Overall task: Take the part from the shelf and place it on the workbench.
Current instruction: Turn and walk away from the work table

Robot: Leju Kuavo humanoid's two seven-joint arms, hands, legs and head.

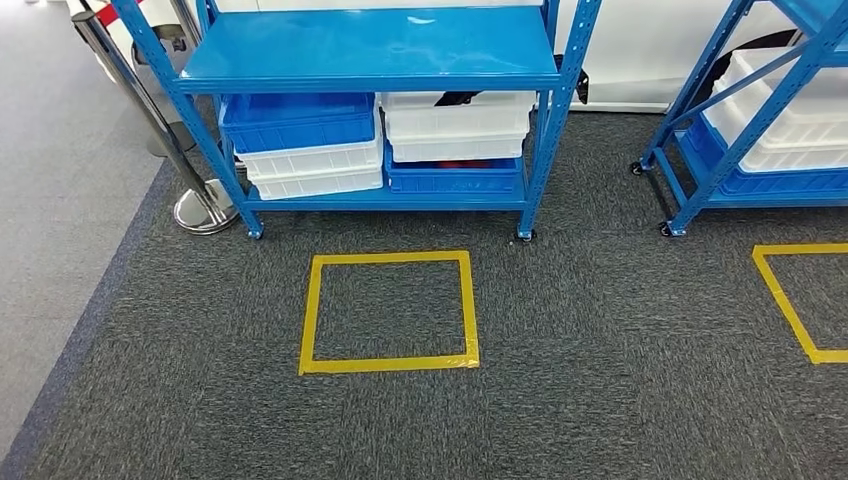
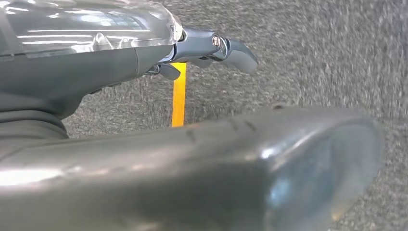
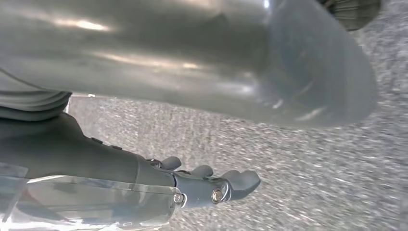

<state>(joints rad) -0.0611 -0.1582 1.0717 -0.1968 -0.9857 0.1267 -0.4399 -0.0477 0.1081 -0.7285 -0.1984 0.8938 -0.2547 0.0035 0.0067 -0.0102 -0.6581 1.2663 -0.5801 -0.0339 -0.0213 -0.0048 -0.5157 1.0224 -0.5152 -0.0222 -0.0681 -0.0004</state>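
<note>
Glossy blue metal shelf [image 1: 372,48], smooth plastic bins [image 1: 458,125] — rough grey carpet [image 1: 600,380], shiny yellow tape [image 1: 389,364]

You find no readable text, label, brand or number here: none on the shelf [image 1: 370,60], its bins [image 1: 300,122], or the carpet [image 1: 600,350] with its yellow tape square [image 1: 390,310].

Looks like a warehouse or factory storeroom: blue steel rack [image 1: 380,60] on casters stacked with blue and white bins [image 1: 300,145], yellow tape square [image 1: 390,312] on grey carpet [image 1: 600,400] before rack, barrier post [image 1: 150,120] beside rack.
</note>
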